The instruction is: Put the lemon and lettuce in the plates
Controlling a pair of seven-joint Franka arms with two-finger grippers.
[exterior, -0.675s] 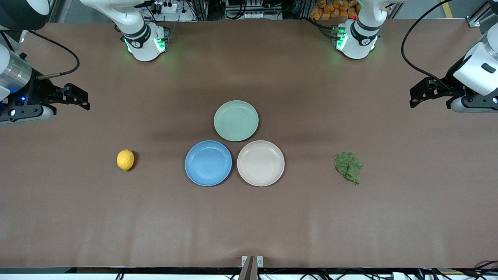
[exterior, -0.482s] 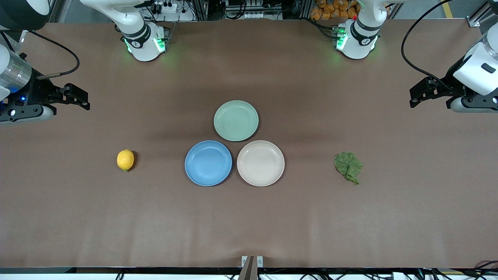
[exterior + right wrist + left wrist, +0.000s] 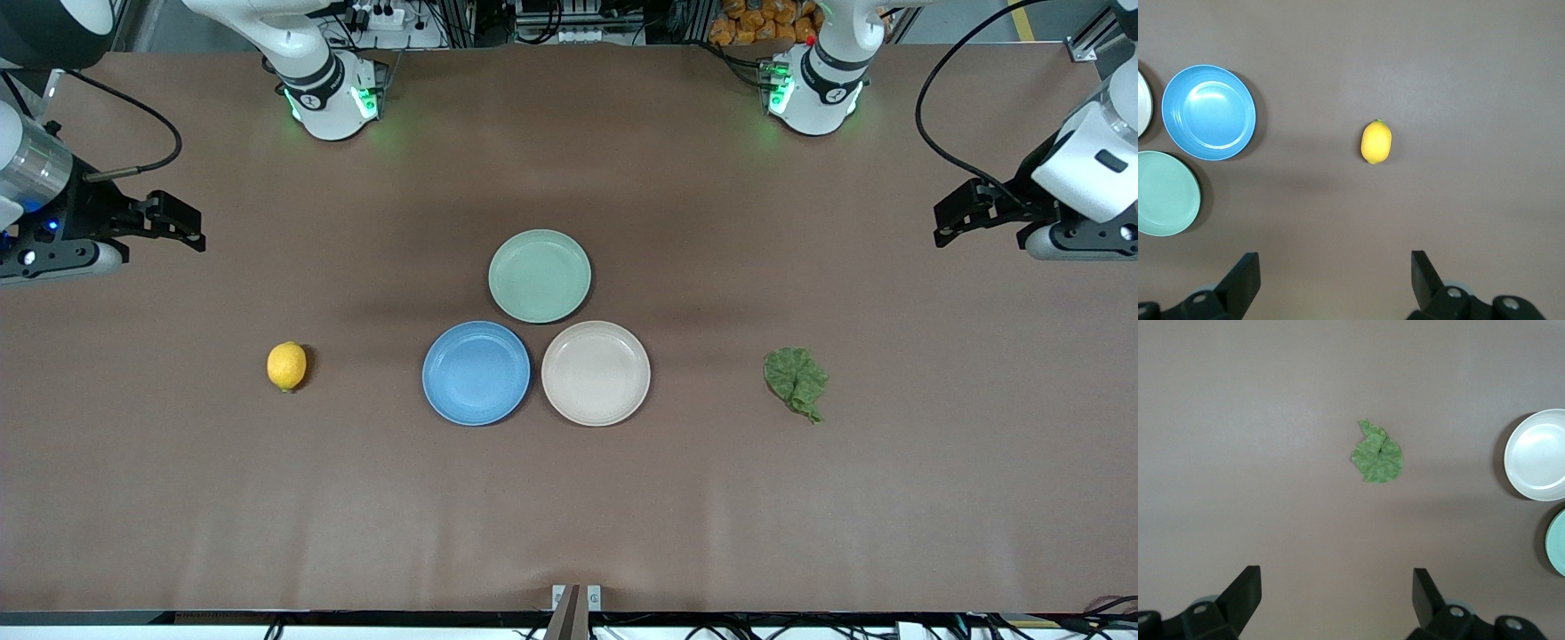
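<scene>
The yellow lemon (image 3: 286, 365) lies on the table toward the right arm's end; it also shows in the right wrist view (image 3: 1376, 141). The dark green lettuce (image 3: 796, 381) lies toward the left arm's end and shows in the left wrist view (image 3: 1377, 453). The blue plate (image 3: 476, 372) and the beige-white plate (image 3: 596, 372) sit side by side at mid-table, both empty. My right gripper (image 3: 188, 228) is open and empty, up over the table's end. My left gripper (image 3: 949, 220) is open and empty, up over its own end.
A pale green plate (image 3: 540, 276) sits just farther from the front camera, touching the gap between the two plates. The arm bases (image 3: 331, 98) stand at the table's back edge. Cables hang near both grippers.
The left arm has shifted slightly; its gripper is a little lower in the view. The right arm, lemon, lettuce and plates have not moved.
</scene>
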